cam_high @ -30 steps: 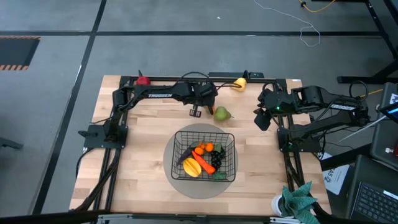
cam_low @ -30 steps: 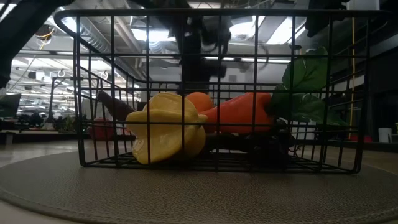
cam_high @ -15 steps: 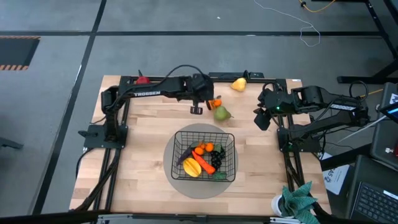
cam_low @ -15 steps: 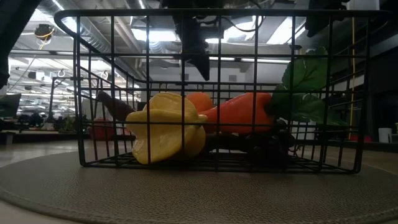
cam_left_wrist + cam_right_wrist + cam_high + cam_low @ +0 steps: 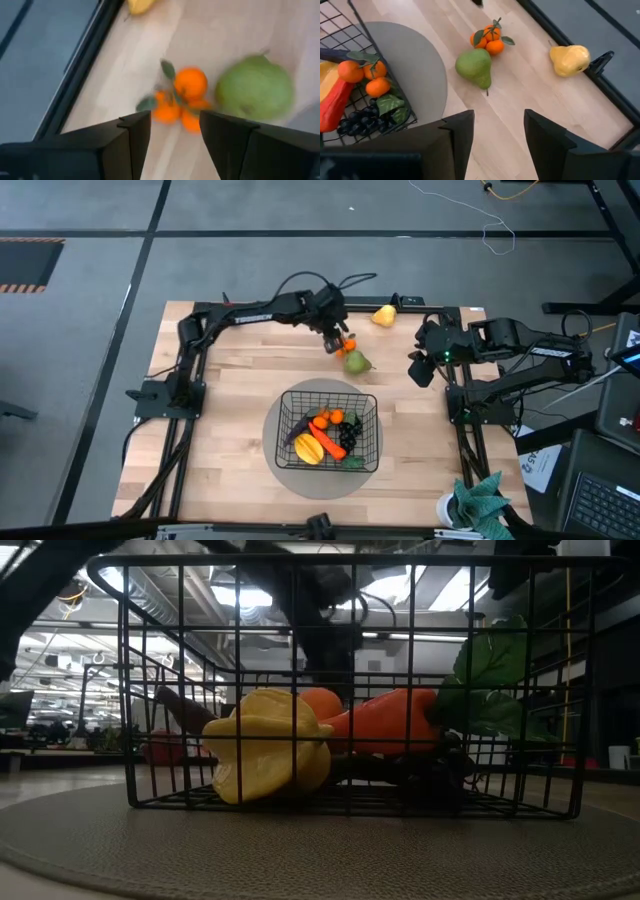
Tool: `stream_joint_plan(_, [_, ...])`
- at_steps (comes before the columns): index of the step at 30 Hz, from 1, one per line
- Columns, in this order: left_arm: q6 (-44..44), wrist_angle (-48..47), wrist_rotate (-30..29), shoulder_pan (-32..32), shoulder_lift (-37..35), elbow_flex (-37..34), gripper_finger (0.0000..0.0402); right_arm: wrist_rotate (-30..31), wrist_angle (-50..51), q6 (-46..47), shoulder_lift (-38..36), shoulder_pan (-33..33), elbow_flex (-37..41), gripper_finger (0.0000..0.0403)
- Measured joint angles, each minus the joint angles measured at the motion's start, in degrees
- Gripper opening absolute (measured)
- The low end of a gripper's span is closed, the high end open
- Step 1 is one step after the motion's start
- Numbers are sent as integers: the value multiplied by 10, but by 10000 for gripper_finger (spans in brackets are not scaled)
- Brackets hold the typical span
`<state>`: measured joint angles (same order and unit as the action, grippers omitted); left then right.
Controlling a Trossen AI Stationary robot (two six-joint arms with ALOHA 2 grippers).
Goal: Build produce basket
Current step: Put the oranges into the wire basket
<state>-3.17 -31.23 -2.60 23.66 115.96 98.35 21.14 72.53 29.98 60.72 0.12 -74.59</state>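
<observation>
A cluster of small oranges with green leaves point(image 5: 180, 100) lies on the wood beside a green pear point(image 5: 254, 87) point(image 5: 356, 362), behind the basket. My left gripper point(image 5: 338, 341) point(image 5: 175, 135) hangs part open well above the oranges point(image 5: 348, 346), with one finger on either side of them in the left wrist view and touching nothing. The black wire basket point(image 5: 283, 430) stands on a round grey mat point(image 5: 300, 480) and holds a carrot point(image 5: 332, 442), a yellow piece point(image 5: 308, 450), oranges and dark grapes point(image 5: 349, 432). My right gripper point(image 5: 420, 372) point(image 5: 497, 135) waits part open at the table's right side.
A yellow pear point(image 5: 384, 315) point(image 5: 569, 60) lies by the black frame rail at the table's far edge. The arms' frames run along the table's left and right sides. Bare wood shows on both sides of the mat.
My left gripper has swung from left of the green pear toward the table's right and far side, to above the small oranges. Its wrist has rolled, and its fingers have opened. The oranges, hidden under the arm before, now show.
</observation>
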Motion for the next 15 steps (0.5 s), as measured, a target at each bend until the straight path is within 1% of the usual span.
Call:
stream_joint_plan(4, [10,33,4,-4,31,0,158,3,0,0,0,0,0,161])
stream_joint_plan(9, [16,31,2,-5,52,0,159,-2,1,-1,0,0,0,161])
stream_joint_plan(15, [16,63,-5,-5,79,0,159,-2,1,0,0,1,0,161])
